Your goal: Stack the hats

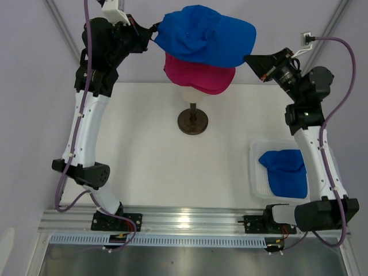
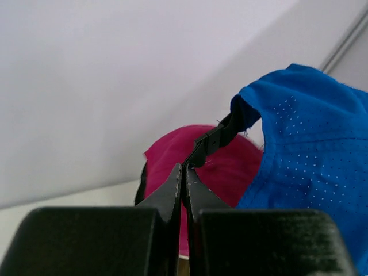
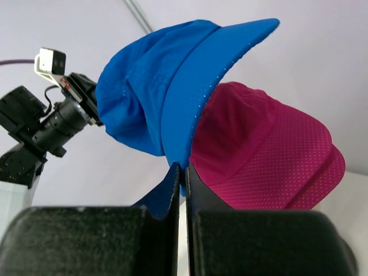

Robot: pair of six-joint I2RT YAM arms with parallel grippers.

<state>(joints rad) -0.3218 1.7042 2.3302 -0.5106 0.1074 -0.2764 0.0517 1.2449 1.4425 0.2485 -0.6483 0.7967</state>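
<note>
Two blue hats, one pink hat — one mannequin head, one basket.

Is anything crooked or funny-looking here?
Yes. The blue hat hangs tilted over the pink hat, pinched by the left pincer at its back strap and the right pincer near its brim. It isn't sitting straight on top.

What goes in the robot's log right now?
left claw: shut on blue hat strap | right claw: shut on brim | pink hat: underneath
</note>
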